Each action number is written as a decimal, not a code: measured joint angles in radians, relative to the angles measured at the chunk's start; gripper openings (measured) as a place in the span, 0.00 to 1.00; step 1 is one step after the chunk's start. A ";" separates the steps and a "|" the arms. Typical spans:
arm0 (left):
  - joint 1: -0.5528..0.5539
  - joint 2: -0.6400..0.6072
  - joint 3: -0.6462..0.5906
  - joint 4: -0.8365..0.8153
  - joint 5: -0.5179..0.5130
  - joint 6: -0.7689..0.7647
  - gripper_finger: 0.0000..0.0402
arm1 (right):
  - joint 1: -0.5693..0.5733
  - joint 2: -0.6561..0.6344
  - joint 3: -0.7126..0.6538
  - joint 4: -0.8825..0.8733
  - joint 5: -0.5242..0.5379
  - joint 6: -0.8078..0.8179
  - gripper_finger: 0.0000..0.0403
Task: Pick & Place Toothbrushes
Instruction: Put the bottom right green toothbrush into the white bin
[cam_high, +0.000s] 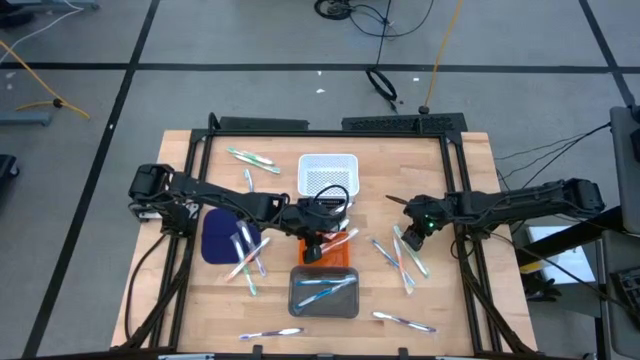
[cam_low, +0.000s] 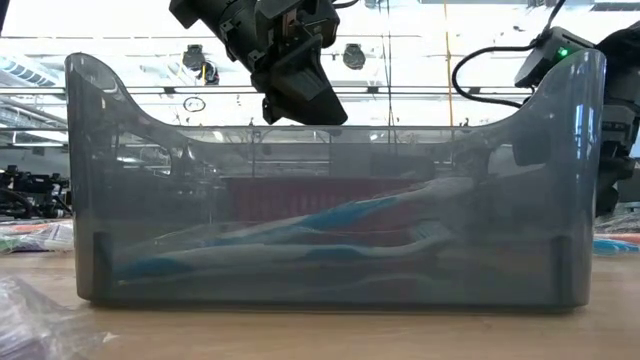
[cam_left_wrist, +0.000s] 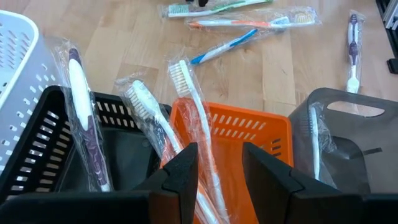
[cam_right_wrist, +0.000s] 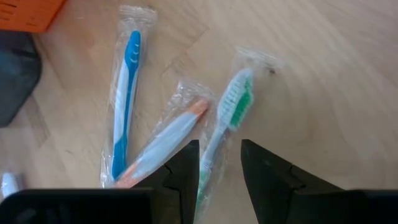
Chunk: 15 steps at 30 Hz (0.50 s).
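**A:** Left gripper (cam_left_wrist: 219, 152) hangs over the orange tray (cam_left_wrist: 267, 124), and a wrapped toothbrush (cam_left_wrist: 186, 93) slants up out of that tray, bristles on top. You cannot tell from here whether it is clenched on the brush or has released it.

**B:** So which step am I in?

**A:** Placing, I'd judge, since the brush already sits in the tray. If it is held, you let go and lift straight up so the wrapper doesn't drag.

**B:** And the right gripper (cam_right_wrist: 219, 149)?

**A:** It is low over the table, lined up on the green toothbrush (cam_right_wrist: 236, 102). It is not gripping anything yet. Your next pick there calls for taking that handle alone, not the orange-tipped brush (cam_right_wrist: 163, 140) just beside it
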 joint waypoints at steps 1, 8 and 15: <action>0.000 0.000 0.000 0.000 0.000 0.000 0.31 | 0.000 0.000 0.000 0.000 0.000 -0.007 0.27; 0.000 0.000 0.000 0.002 0.000 -0.001 0.31 | 0.000 0.031 0.000 0.006 0.001 -0.015 0.27; 0.000 0.000 0.000 0.031 0.000 -0.001 0.31 | 0.000 0.078 0.002 0.009 0.010 -0.017 0.15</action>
